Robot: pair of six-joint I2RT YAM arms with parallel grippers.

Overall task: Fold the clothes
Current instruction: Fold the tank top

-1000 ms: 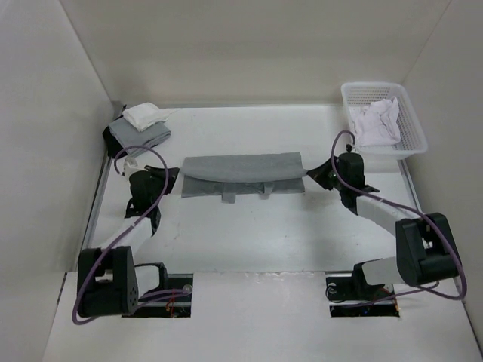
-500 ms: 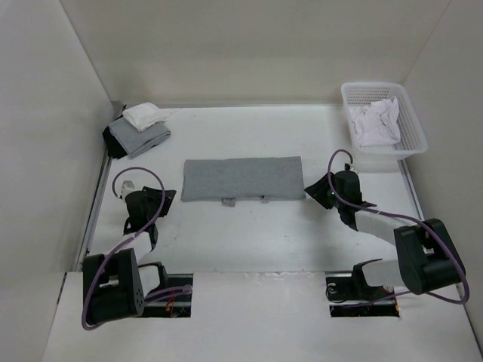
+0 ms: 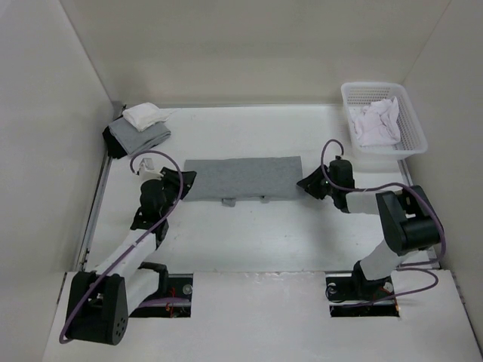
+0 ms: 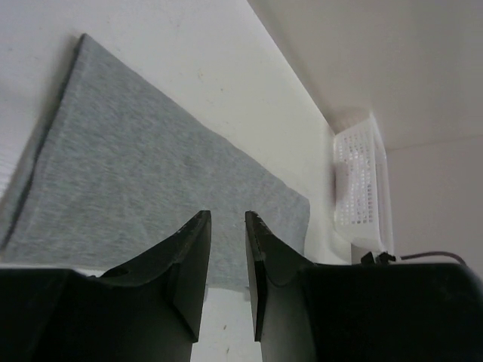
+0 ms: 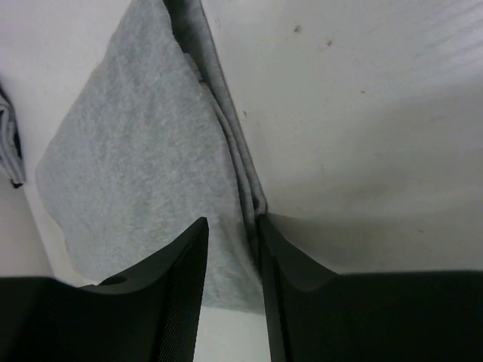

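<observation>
The clothes (image 3: pixel 241 177), a plain grey top, lie folded into a flat rectangle in the middle of the table, with two small strap ends poking out at the near edge. My left gripper (image 3: pixel 186 181) is at the top's left end; its jaws stand open, with grey fabric (image 4: pixel 151 188) showing beyond the left gripper (image 4: pixel 226 219) and nothing between them. My right gripper (image 3: pixel 304 183) is at the right end. In the right wrist view the right gripper (image 5: pixel 234 222) is open, and the layered edge of the clothes (image 5: pixel 136 158) runs down beside its right finger.
A white basket (image 3: pixel 381 117) with a crumpled white garment (image 3: pixel 375 121) stands at the back right. A pile of folded grey and white pieces (image 3: pixel 139 128) lies at the back left by the wall. Walls enclose the table on three sides.
Both grippers opened and let go of the top, which settled flat. The arms drew back, then moved in to the top's left and right ends.
</observation>
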